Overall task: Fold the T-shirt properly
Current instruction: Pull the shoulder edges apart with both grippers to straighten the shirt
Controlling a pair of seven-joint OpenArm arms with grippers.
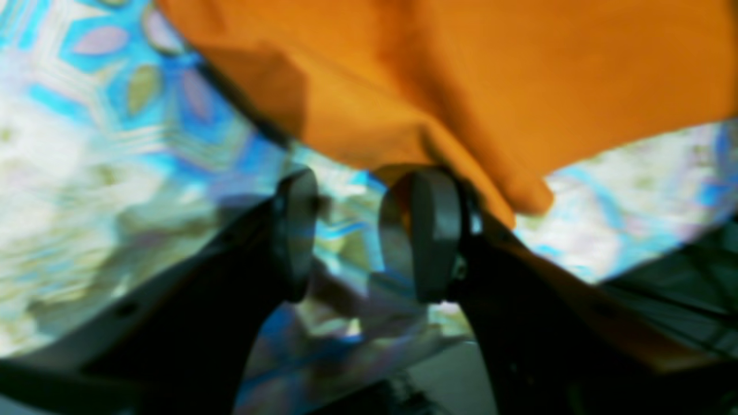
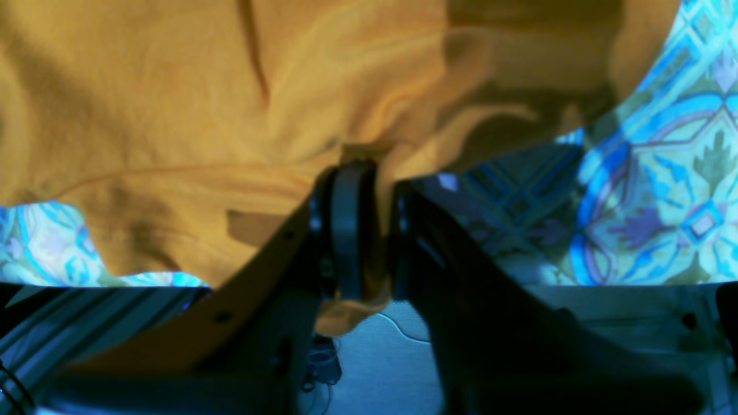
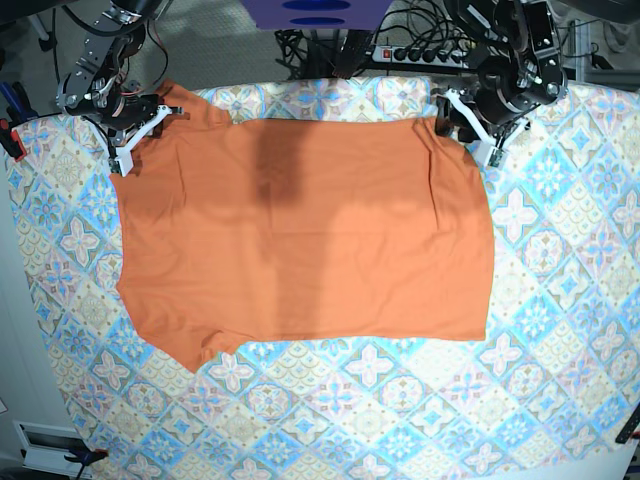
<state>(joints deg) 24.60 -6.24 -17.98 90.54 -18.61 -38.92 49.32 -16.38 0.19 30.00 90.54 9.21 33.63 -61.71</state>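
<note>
The right gripper (image 2: 369, 230) pinches a T-shirt (image 3: 300, 230) corner; the fold hides its pad tips. The left gripper (image 1: 360, 236), blurred, seems spread at the opposite corner. The shirt lies flat on the tile-patterned cloth (image 3: 560, 300), with bare margins on three sides.

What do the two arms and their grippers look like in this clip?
Both arms are dark metal linkages with exposed cables near the joints. The left gripper has black fingers ending in rounded grey oval pads. The right gripper has matching black fingers and grey pads. In the base view, white finger pieces show on both.
</note>
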